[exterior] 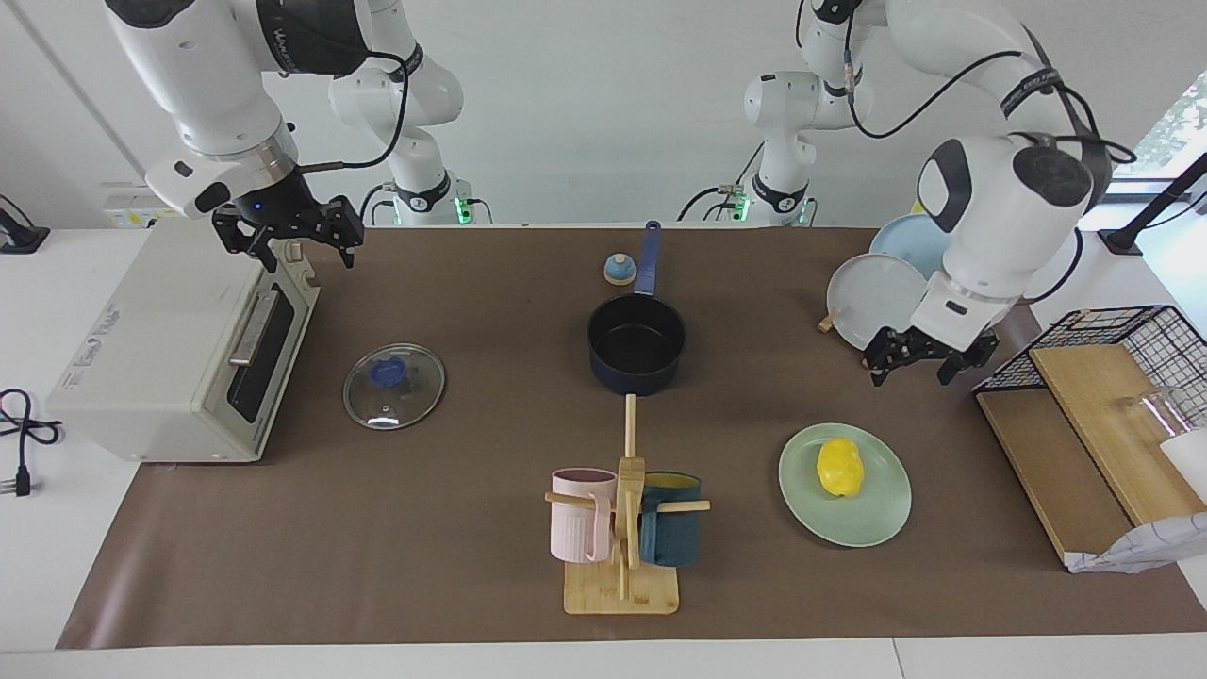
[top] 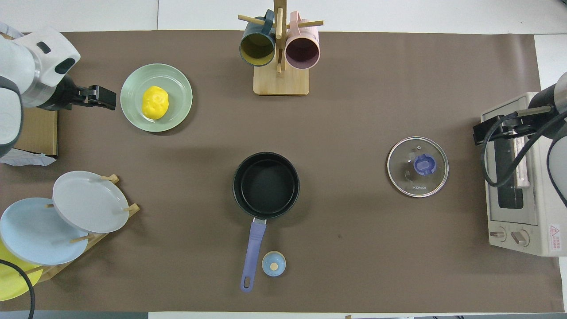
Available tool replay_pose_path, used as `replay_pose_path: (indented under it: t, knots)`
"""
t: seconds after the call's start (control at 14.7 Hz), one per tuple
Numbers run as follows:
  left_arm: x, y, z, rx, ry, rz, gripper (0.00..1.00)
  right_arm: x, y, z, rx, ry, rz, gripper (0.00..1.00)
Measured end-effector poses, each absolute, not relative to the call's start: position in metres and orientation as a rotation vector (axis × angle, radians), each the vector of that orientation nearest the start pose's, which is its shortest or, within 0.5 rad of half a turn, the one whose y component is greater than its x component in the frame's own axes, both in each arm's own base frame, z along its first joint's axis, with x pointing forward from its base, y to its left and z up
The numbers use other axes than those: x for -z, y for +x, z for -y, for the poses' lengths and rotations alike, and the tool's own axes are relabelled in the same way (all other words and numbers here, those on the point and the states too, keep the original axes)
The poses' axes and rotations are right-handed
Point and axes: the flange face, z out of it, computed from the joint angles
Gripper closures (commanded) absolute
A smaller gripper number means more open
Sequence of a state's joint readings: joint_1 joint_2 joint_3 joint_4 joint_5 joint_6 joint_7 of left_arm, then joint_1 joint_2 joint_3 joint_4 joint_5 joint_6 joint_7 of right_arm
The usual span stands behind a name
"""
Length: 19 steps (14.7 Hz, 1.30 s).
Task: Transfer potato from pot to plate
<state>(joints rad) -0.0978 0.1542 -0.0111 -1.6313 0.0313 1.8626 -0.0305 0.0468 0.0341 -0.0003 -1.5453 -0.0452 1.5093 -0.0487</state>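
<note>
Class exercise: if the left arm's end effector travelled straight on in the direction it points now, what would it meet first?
The left end effector points downward, raised beside the plate rack. Going straight down it would likely meet the plate holding the potato first; depth is uncertain.

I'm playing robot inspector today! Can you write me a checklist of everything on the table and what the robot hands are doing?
Surface: brown mat over a white table.
Job's things: potato lies on the green plate; pot empty, lid off.
Clutter: glass lid, mug rack with two mugs, plate rack, small blue knob, toaster oven, wire basket.
Grippers: left gripper open, beside the plate rack; right gripper open, over the toaster oven.
Cables: black cord beside the oven.
Surroundings: white wall.
</note>
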Motion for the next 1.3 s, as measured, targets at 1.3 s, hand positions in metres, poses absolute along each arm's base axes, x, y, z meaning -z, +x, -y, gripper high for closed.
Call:
replay_pose_path:
  t: [1.3]
  knots:
    - [-0.633,0.525,0.061,-0.015,-3.167,-0.007,0.0,-0.613,0.557,-0.029,-0.109,-3.18,0.173,0.0]
